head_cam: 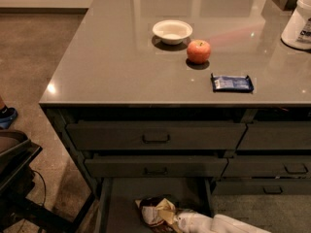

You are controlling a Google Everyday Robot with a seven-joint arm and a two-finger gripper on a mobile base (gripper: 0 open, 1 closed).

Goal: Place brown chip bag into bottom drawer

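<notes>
The bottom drawer (121,200) is pulled open at the bottom of the camera view, showing its flat grey floor and dark side rails. The brown chip bag (154,210), dark brown with cream-yellow parts, lies inside it toward the front middle. My gripper (179,219) is at the end of the white arm that reaches in from the bottom right. It is at the bag's right edge, low in the drawer. The front of the drawer and part of the bag are cut off by the picture's lower edge.
On the grey countertop (112,67) are a white bowl (172,31), a red apple (198,51), a small flat blue wrapper (232,83) and a white container (299,21) at the far right. Two shut drawers with black loop handles (155,138) sit above. A dark chair (12,164) and a blue shoe (6,116) are at left.
</notes>
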